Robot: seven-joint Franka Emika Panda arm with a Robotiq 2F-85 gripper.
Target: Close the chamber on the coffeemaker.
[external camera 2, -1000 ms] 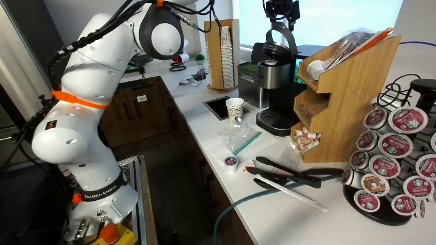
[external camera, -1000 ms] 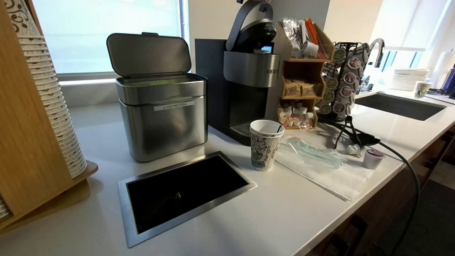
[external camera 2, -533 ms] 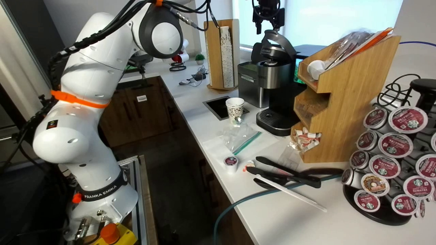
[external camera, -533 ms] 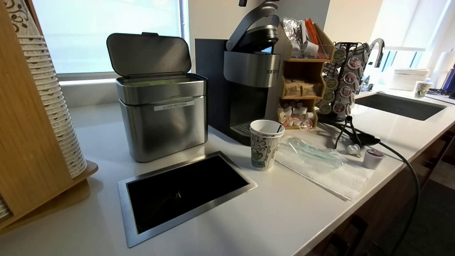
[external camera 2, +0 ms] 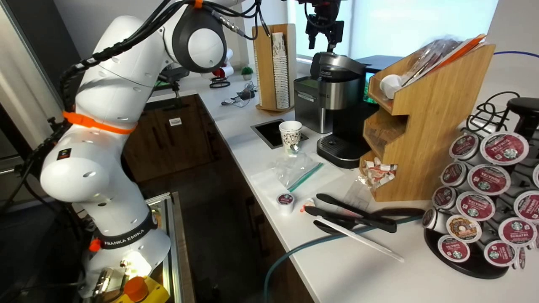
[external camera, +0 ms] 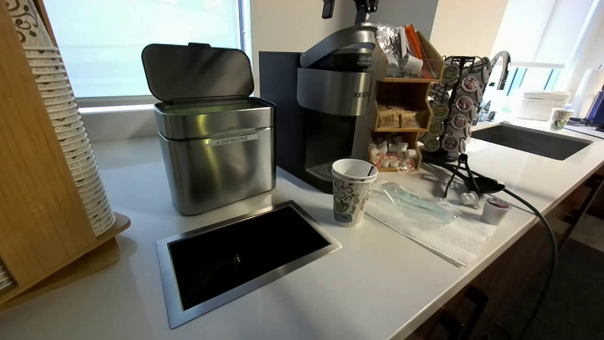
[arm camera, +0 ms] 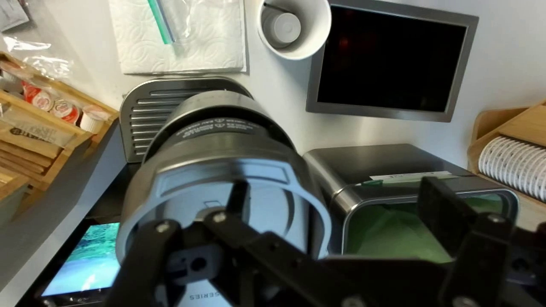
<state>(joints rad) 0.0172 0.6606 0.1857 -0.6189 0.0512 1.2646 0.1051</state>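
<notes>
The silver and black coffeemaker (external camera: 332,92) stands on the counter; it also shows in an exterior view (external camera 2: 332,96). Its curved handle (external camera: 337,41) lies low over the top and slopes slightly up toward the front. The black lid (external camera: 350,60) under it sits low at the top of the body. My gripper (external camera 2: 322,41) is above the coffeemaker, fingers pointing down and apart, with nothing between them. One fingertip meets the top of the handle (external camera 2: 343,63); the other hangs beside it. In the wrist view my open gripper (arm camera: 337,200) spans from the handle (arm camera: 213,147) to the bin.
A metal recycle bin (external camera: 219,165) with raised lid stands beside the coffeemaker. Stacked paper cups (external camera: 350,198) stand in front, near a framed counter opening (external camera: 170,288). A wooden organizer (external camera 2: 438,147) and a pod carousel (external camera 2: 467,269) are on the other side.
My gripper has come down and shifted leftward in the exterior view that shows the arm. The handle and lid have swung down from raised to nearly level. The fingers have stayed apart.
</notes>
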